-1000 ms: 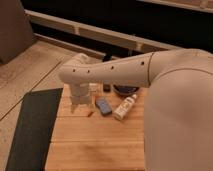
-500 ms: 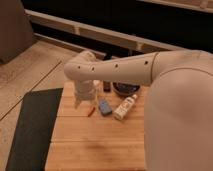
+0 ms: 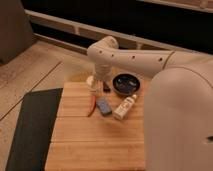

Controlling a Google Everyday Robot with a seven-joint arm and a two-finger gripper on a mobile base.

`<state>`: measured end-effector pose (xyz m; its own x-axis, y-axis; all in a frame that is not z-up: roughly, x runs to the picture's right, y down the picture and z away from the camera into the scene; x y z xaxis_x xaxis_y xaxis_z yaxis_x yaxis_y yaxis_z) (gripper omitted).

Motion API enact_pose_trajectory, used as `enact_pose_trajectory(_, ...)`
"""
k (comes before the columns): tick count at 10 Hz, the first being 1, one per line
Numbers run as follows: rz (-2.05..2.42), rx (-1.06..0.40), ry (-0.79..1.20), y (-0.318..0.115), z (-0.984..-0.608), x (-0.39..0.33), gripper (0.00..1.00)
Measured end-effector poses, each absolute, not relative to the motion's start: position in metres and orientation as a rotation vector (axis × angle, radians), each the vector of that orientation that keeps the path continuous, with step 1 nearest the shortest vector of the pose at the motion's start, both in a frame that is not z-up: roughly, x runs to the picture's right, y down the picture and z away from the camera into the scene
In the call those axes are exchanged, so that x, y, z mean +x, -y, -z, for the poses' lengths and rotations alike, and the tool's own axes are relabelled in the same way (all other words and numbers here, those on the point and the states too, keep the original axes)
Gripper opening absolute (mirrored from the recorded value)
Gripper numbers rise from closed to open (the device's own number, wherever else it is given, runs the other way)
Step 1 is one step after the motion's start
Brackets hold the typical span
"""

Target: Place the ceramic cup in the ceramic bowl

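Though the gripper [image 3: 97,88] hangs over the far edge of the wooden table [image 3: 100,145], I cannot tell whether it is closed on anything. Just beside it, on the side away from the bowl, sits the ceramic cup [image 3: 90,80]. The ceramic bowl [image 3: 125,84] lies near on the other side, past a small black block [image 3: 106,88]. A loose hold could tip the cup off the edge, and a low carry could clip the bowl's rim.

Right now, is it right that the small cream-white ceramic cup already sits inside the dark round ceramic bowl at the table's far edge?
Not quite: the camera view shows the cup outside it, left of the bowl, by the gripper.
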<state>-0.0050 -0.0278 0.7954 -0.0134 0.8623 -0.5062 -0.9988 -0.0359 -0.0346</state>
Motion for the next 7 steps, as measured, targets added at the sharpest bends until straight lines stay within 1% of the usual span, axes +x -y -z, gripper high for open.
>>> enact_pose_trajectory(3,-1.471,-0.422,-0.361,0.053,-0.831,0.014,0.65)
enact_pose_trajectory(5,-1.381,-0.42,-0.341,0.068,-0.851,0.012,0.65)
enact_pose_trajectory(7,-1.263,-0.452,-0.326,0.074,-0.876,-0.002,0.65)
